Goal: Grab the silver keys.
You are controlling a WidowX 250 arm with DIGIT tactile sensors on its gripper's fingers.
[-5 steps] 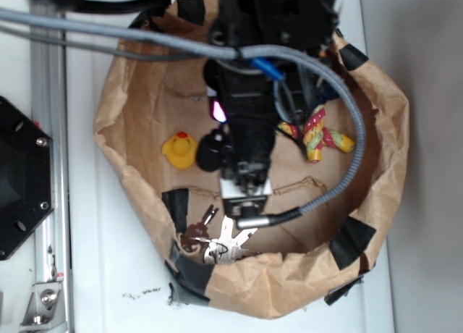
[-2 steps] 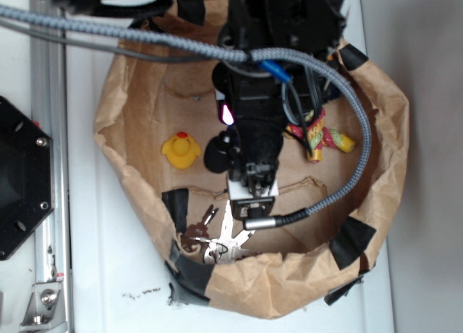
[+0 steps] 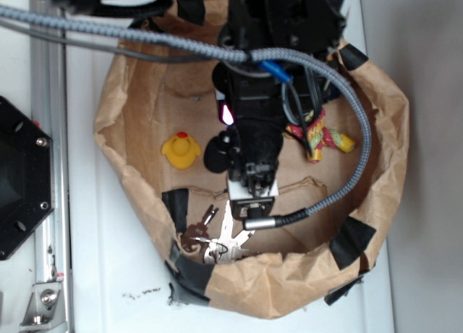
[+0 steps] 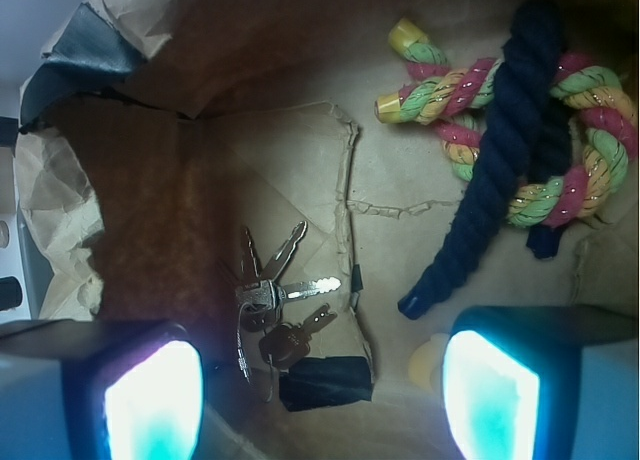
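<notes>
The silver keys (image 3: 221, 239) lie fanned on a ring near the front wall of the brown paper bin, with a darker brown key beside them. In the wrist view the silver keys (image 4: 270, 295) rest on the paper floor, left of centre, above the gap between my fingers. My gripper (image 4: 320, 400) is open and holds nothing; its glowing pads (image 4: 150, 400) stand wide apart at the bottom corners. From the exterior view my gripper (image 3: 252, 195) hangs over the bin floor just behind and to the right of the keys, apart from them.
A yellow rubber duck (image 3: 181, 149) sits left of the arm. Navy and multicoloured ropes (image 4: 520, 130) lie at the upper right. The crumpled paper bin wall (image 3: 289, 282), patched with black tape (image 4: 325, 380), surrounds everything. A grey cable (image 3: 354, 166) loops across the bin.
The arm has shifted slightly right and toward the front of the bin, slightly away from the keys, then held still. The keys have not moved.
</notes>
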